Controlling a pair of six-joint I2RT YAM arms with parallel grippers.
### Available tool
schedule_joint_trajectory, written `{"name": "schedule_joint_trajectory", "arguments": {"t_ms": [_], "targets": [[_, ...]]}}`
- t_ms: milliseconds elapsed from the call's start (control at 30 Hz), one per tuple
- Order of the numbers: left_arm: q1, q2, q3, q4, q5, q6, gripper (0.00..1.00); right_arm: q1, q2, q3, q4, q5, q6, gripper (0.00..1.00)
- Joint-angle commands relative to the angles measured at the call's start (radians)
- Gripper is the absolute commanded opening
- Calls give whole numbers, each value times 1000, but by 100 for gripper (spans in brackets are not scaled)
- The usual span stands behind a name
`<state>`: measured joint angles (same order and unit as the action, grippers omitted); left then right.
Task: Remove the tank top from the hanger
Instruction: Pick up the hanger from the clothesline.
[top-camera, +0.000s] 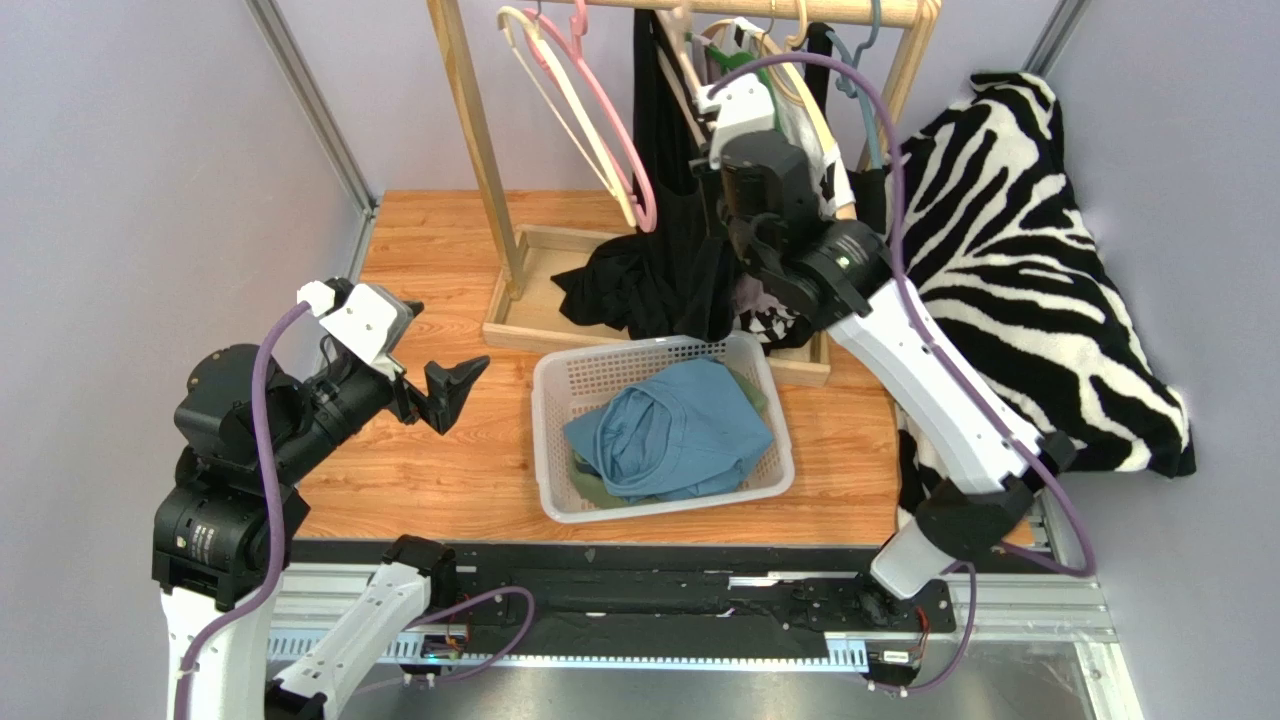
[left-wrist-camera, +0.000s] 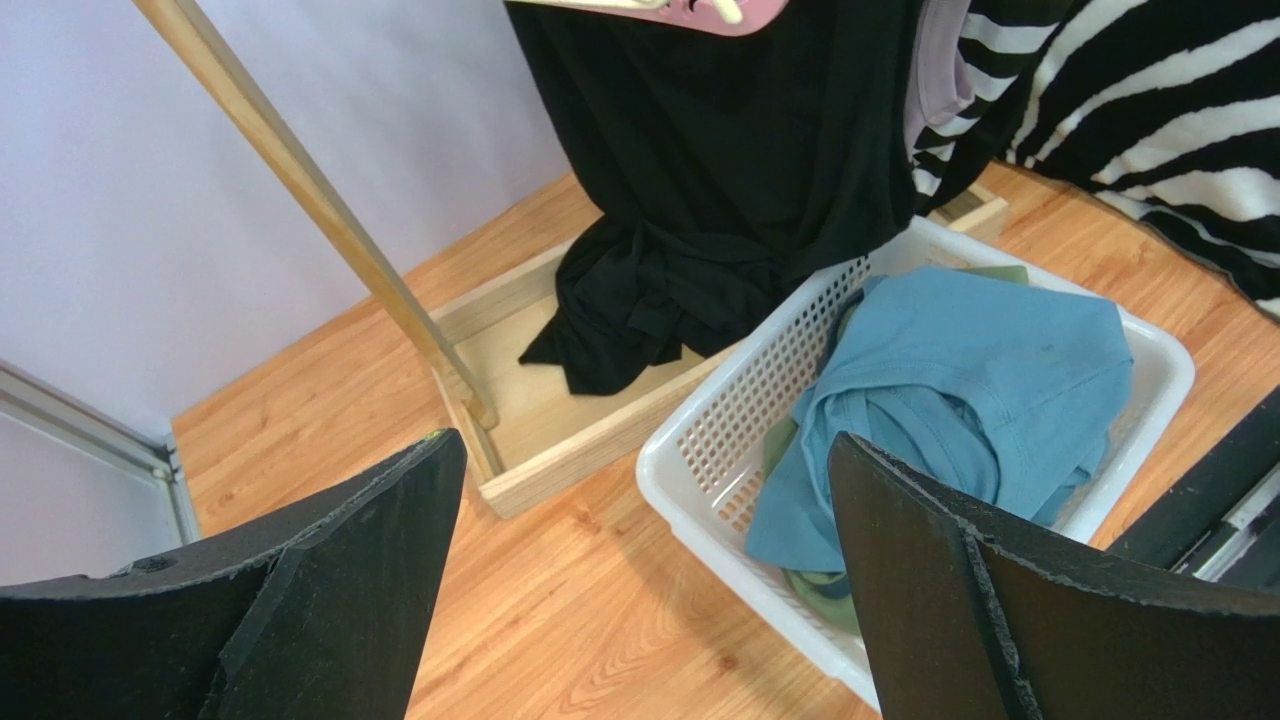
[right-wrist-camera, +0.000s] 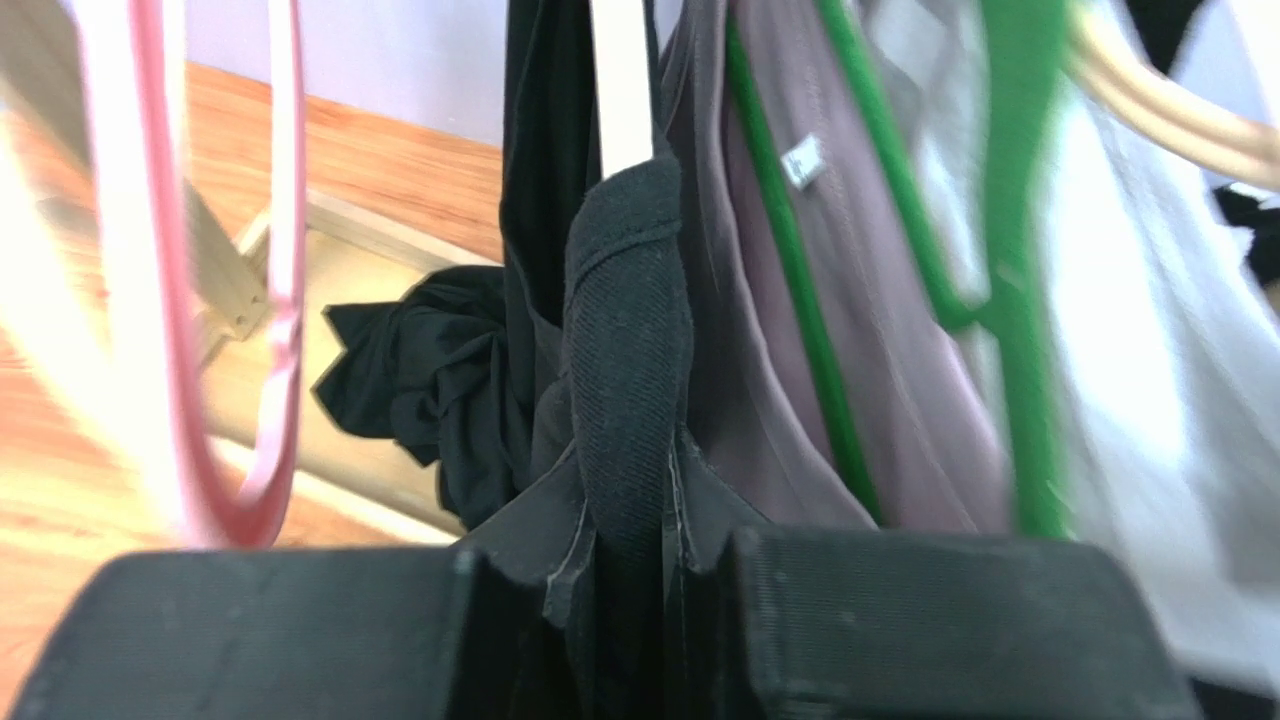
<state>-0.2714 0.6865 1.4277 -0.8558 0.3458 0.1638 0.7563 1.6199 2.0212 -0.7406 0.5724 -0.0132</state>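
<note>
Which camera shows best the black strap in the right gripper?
The right wrist view: the strap is close up, looped over the white hanger, pinched in the right gripper. The top external view hides it behind the gripper; the left wrist view shows only the body of the tank top.

Matt black cloth tank top (right-wrist-camera: 624, 300), white plastic basket (top-camera: 550, 438), wooden table (top-camera: 451, 468)
</note>
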Motion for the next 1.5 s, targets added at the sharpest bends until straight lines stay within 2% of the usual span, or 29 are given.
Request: {"name": "schedule_joint_trajectory", "arguments": {"t_ms": [0, 200, 333, 533, 600, 733, 833, 967, 1267, 1367, 1467], "targets": [[8, 4, 10, -2, 1, 5, 99, 2, -207, -84, 132, -52, 71, 0], [6, 7, 23, -2, 18, -4, 99, 6, -328, -238, -58, -192, 162, 0], [6, 5, 34, -8, 13, 2, 99, 8, -469, -298, -181, -299, 186, 0], [5, 16, 46, -3, 41, -15, 99, 9, -734, -387, -105, -532, 167, 0], [6, 25, 56, -2, 54, -23, 99, 9, -788, -360, -95, -623, 138, 0], [12, 33, 77, -6, 81, -30, 99, 9, -779, -161, -124, -710, 111, 0], [17, 28, 76, -8, 90, -32, 99, 9, -746, -51, -126, -785, 105, 0], [21, 19, 66, -9, 99, -33, 99, 9, -700, 51, -128, -813, 93, 0], [21, 27, 85, -9, 114, -38, 99, 9, -562, 227, -97, -844, 68, 0], [23, 28, 88, -12, 116, -38, 99, 9, -535, 292, -46, -845, 71, 0], [21, 30, 91, -12, 116, -33, 99, 8, -552, 281, 64, -853, 81, 0]]}}
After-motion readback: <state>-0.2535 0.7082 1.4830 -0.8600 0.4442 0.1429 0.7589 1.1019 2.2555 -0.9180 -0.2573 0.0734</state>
